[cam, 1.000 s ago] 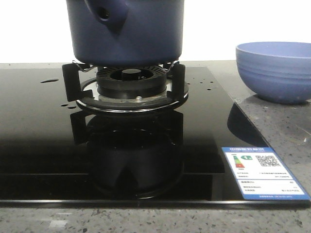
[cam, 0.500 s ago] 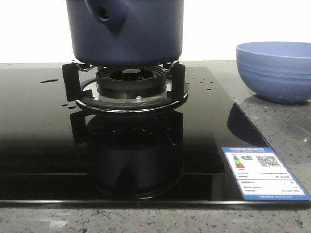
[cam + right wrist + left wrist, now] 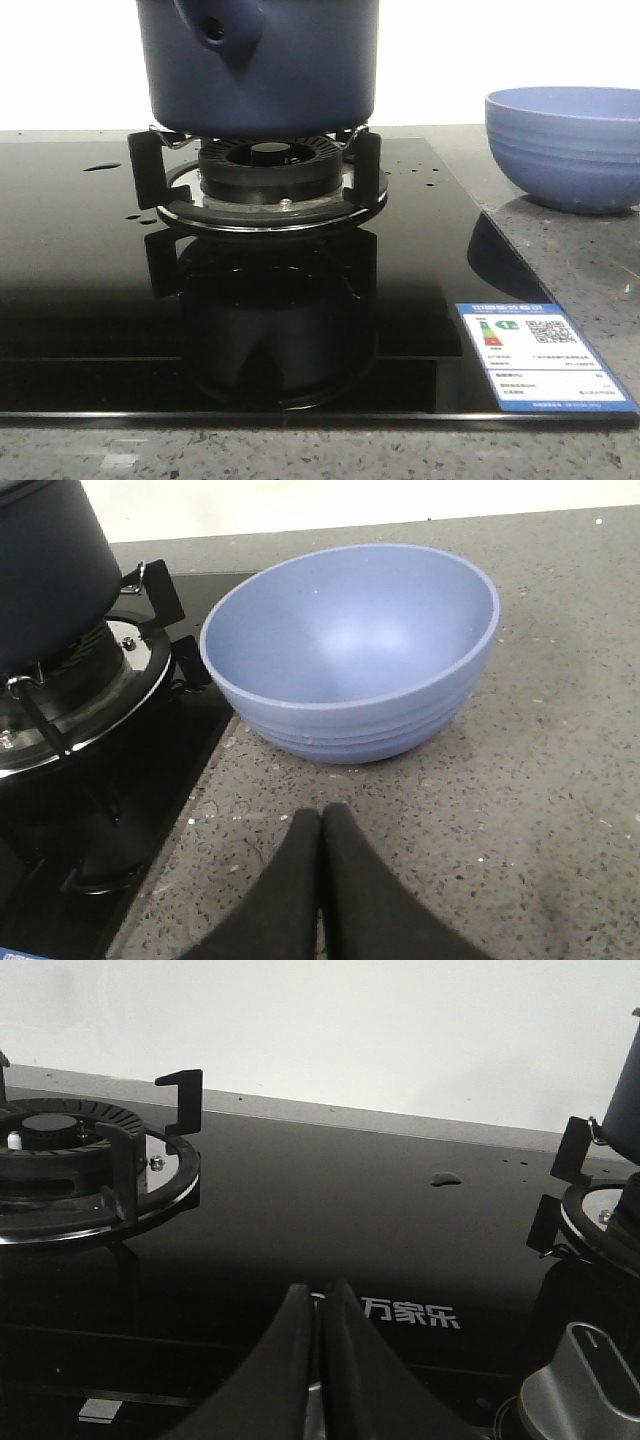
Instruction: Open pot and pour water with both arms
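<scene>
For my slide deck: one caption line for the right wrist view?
Right gripper, jaws shut and empty, hovers before the pale blue bowl on the speckled counter, beside the pot on its burner.

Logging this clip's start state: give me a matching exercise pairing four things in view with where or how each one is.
Things:
1. pot
2. bowl
3. left hand
4. energy label

States:
A. stuck on the glass hob's front right corner
B. empty, on the speckled counter
C. shut, holding nothing
D. on the burner supports

Pairs: 1-D, 2-B, 3-C, 4-A
</scene>
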Robot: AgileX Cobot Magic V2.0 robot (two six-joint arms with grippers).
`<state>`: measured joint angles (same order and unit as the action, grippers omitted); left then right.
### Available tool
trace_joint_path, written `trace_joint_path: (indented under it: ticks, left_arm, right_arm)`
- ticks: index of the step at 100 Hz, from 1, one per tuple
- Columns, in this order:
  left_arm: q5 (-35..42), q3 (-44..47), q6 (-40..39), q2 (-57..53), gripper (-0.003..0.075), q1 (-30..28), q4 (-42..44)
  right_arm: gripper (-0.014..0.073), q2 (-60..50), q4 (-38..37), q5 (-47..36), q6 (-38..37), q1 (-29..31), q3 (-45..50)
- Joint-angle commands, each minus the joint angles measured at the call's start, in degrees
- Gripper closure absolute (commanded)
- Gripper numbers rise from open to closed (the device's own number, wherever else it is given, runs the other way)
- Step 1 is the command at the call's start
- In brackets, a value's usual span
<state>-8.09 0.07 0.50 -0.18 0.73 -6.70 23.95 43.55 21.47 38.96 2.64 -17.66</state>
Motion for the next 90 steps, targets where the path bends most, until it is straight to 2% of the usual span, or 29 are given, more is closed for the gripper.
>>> trace_joint_path:
  ticks: [1, 69, 77, 81, 85, 90]
  left_arm:
    - [4.0, 1.9, -0.5, -1.5, 0.0739, -0.2, -0.8]
    - [4.0, 1.9, -0.5, -1.5, 0.0739, -0.2, -0.8]
    - [4.0, 1.9, -0.5, -1.5, 0.0739, -0.2, -0.8]
    - [4.0, 1.9, -0.5, -1.5, 0.0739, -0.2, -0.8]
    - [4.0, 1.9, -0.5, -1.5, 0.0739, -0.2, -0.8]
    - [4.0, 1.9, -0.5, -1.5, 0.0739, -0.2, -0.8]
  right_arm:
    - [0.0654, 0.3, 1.2, -2.7, 0.4, -0.1, -1.4]
    - [0.0654, 0.3, 1.2, -3.1, 0.4, -0.1, -1.4]
    - [0.0654, 0.3, -0.6, -5.8, 0.4, -0.1, -1.4]
    - [0.0654, 0.3, -2.1, -8.0, -1.5, -0.1, -1.4]
    - [0.0654, 0.0, -5.0, -10.1, -6.6, -0.1, -1.4]
    - [0.0654, -0.5, -15.0, -13.0, -15.7, -0.1, -1.4]
